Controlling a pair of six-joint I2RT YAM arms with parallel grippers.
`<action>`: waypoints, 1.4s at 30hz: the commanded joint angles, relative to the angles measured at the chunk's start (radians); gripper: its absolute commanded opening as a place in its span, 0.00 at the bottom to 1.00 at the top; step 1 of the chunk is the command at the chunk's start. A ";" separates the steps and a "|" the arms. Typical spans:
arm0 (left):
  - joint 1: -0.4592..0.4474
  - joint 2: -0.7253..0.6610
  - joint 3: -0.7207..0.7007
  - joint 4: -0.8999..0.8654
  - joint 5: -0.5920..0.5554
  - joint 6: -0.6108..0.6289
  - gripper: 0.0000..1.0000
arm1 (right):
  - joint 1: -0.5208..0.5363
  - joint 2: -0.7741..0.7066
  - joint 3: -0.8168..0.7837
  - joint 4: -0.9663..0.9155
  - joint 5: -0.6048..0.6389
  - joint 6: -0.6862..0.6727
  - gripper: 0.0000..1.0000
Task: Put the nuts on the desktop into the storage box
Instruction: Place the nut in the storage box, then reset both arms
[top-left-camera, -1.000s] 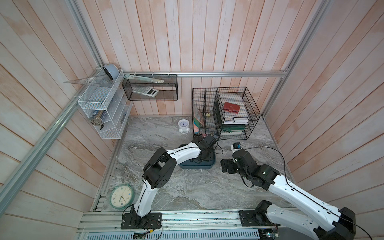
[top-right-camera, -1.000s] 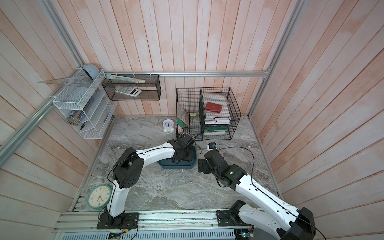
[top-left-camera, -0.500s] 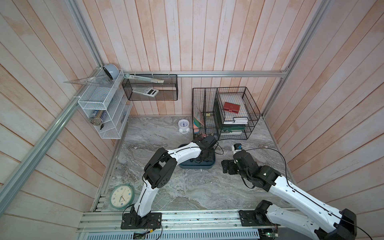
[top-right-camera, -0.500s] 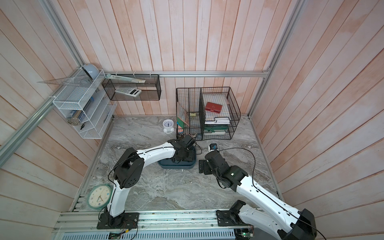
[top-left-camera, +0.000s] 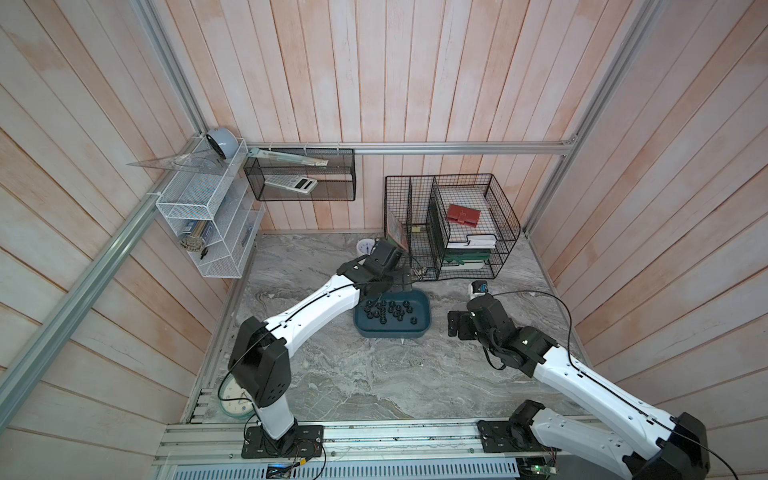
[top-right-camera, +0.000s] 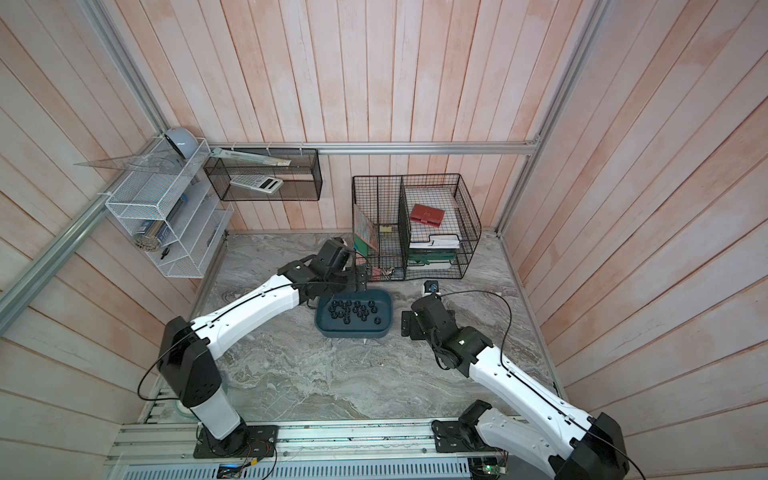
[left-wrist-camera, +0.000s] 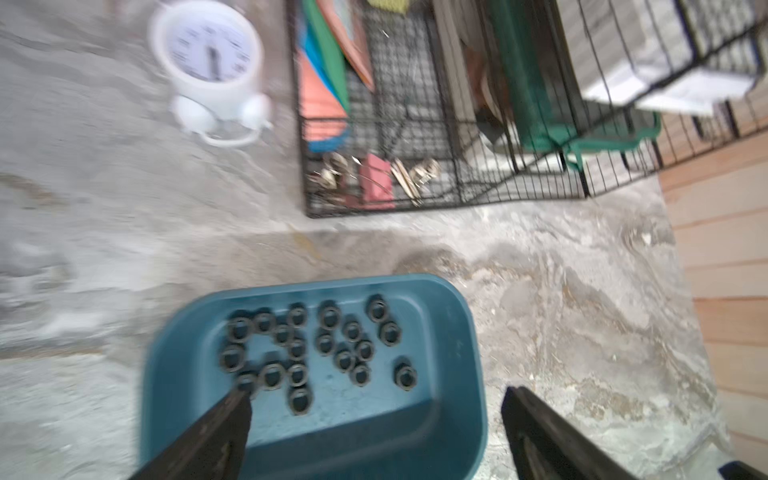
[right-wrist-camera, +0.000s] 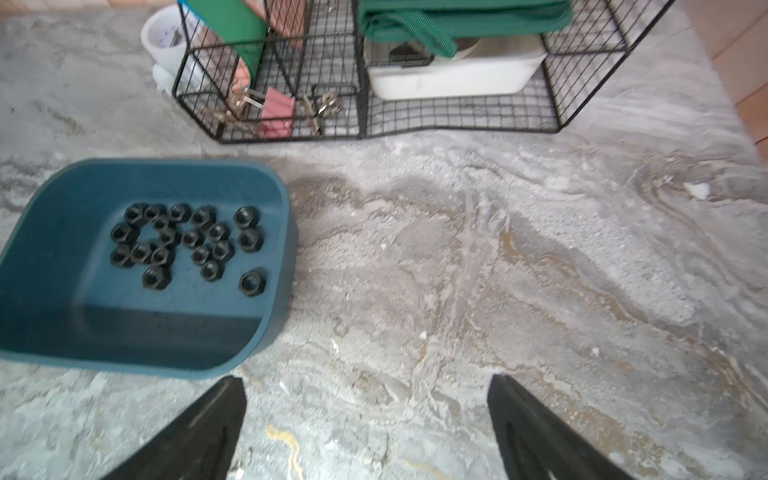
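**A:** How do the grippers stand?

**B:** The left gripper (left-wrist-camera: 376, 392) has its jaws spread wide with nothing between them. In both top views it hangs over the twelve o'clock rim of the storage box (top-left-camera: 390, 332). The right gripper (right-wrist-camera: 365, 379) is also spread and empty, well above the desktop (right-wrist-camera: 498, 249) at the box's three o'clock.

**A:** And inside the box?

**B:** The nuts (right-wrist-camera: 187, 241): about twenty, small, black and hexagonal, each with a centre hole. They lie in a loose cluster on its floor, several touching.

**A:** What's around it?

**B:** At one o'clock a black wire basket (top-left-camera: 498, 199) holds a pink binder clip (right-wrist-camera: 276, 112), metal clips (right-wrist-camera: 320, 106), a green bag (right-wrist-camera: 457, 16) and a white tub (right-wrist-camera: 453, 79). A small white dial (left-wrist-camera: 212, 54) stands at eleven o'clock. The left arm crosses the box's ten o'clock corner.
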 joint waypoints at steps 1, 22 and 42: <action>0.072 -0.078 -0.106 0.029 -0.074 0.030 1.00 | -0.024 -0.007 -0.048 0.129 0.126 -0.070 0.98; 0.608 -0.392 -0.715 0.512 -0.344 0.266 1.00 | -0.347 0.224 -0.238 0.760 0.259 -0.459 0.98; 0.649 -0.161 -1.051 1.438 -0.175 0.504 1.00 | -0.550 0.597 -0.432 1.532 -0.030 -0.473 0.98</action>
